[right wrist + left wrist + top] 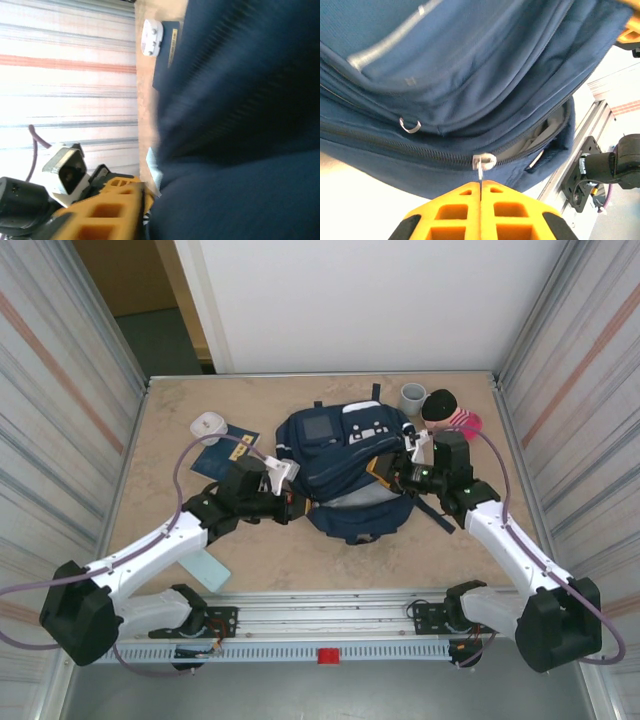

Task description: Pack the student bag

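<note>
We see both arms bent inward at the student bag [340, 455] mid-table. The left gripper [481, 185] pinches its zipper pull [480, 172] (grey lining shows inside). The right gripper [380, 470] is at the fabric; we cannot tell its grip.

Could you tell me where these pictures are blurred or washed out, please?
Top external: evenly lit and sharp across the student bag. Left wrist: the zipper pull is crisp, the bag's upper fabric soft, the table blown out white. Right wrist: the bag fabric is smeared and dark, the striped wall washed out.
</note>
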Robot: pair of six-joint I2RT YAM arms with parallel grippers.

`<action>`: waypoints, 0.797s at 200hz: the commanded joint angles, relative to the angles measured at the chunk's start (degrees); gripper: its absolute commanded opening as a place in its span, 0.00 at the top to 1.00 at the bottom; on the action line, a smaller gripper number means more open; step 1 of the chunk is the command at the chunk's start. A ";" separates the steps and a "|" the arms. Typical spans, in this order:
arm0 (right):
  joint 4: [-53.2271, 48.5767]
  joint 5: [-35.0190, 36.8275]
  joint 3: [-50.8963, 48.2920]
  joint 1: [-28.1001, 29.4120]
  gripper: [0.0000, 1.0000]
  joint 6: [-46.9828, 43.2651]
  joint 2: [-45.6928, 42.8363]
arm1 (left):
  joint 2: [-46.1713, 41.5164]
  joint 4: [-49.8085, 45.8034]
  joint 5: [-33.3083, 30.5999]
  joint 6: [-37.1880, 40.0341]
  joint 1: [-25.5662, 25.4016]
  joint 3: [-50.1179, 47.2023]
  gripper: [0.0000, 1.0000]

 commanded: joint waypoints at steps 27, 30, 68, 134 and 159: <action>14.85 11.35 -3.10 10.58 0.50 6.66 0.61 | 2.64 11.23 6.04 -3.52 -1.87 0.52 1.00; 14.81 12.13 -3.04 11.07 0.50 6.65 0.71 | 2.85 10.90 5.95 -3.31 -2.02 0.79 1.00; 8.66 14.67 -1.37 11.83 0.80 4.15 0.79 | 3.19 -1.14 -1.34 3.44 -2.09 1.97 0.76; 3.74 8.19 1.93 8.55 0.93 -0.31 0.58 | 1.92 1.23 3.75 9.37 4.16 -5.97 0.36; 2.28 5.67 4.00 8.08 0.93 -1.96 1.49 | 3.19 2.00 7.64 17.04 4.02 -7.18 0.36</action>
